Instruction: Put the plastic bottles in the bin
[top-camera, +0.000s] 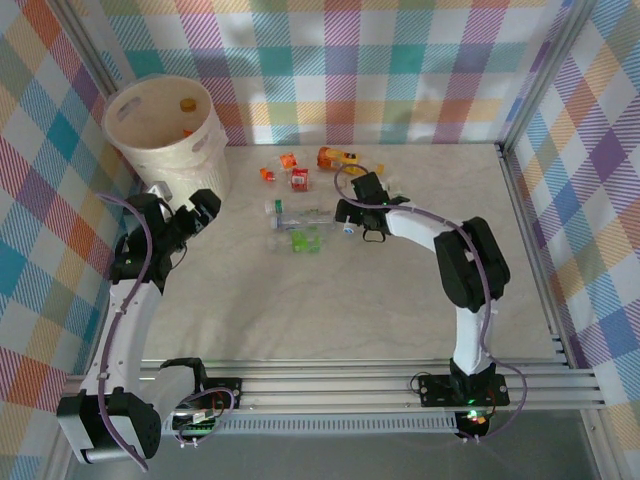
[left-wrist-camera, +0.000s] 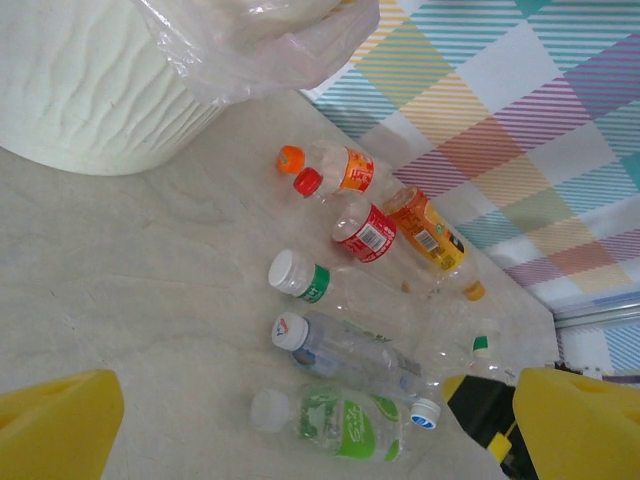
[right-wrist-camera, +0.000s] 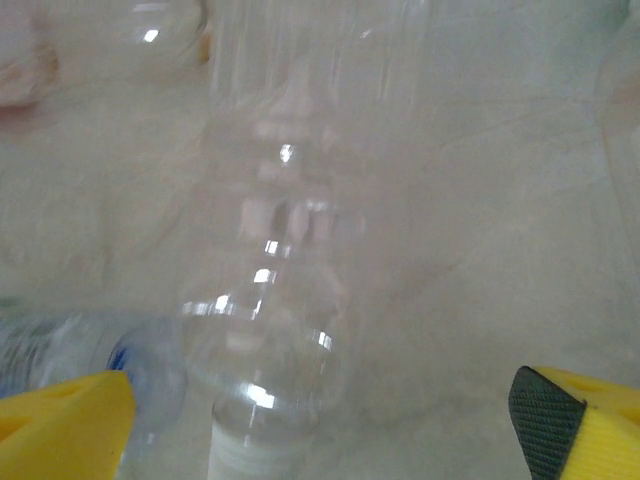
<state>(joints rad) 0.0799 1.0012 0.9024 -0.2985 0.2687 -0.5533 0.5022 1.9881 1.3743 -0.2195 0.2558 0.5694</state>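
Note:
Several plastic bottles lie on the table to the right of the bin (top-camera: 160, 125). Among them are an orange-capped one (left-wrist-camera: 335, 166), a red-labelled one (left-wrist-camera: 362, 230), an orange juice one (left-wrist-camera: 425, 233), a green-collared one (left-wrist-camera: 310, 281), a blue-tinted one (left-wrist-camera: 350, 352) and a green-labelled one (left-wrist-camera: 350, 422). My left gripper (top-camera: 203, 212) is open beside the bin, above the table (left-wrist-camera: 320, 400), holding nothing. My right gripper (top-camera: 347, 214) is open and low over the pile. A blurred clear bottle (right-wrist-camera: 270, 270) lies between its fingers, nearer the left finger (right-wrist-camera: 60, 425).
The bin has a clear plastic liner (left-wrist-camera: 270, 40) over its rim and some bottles inside (top-camera: 187, 103). A blue-tinted bottle (right-wrist-camera: 90, 360) lies just left of the clear one. Plaid walls surround the table, with a metal rail (top-camera: 530, 240) along the right edge.

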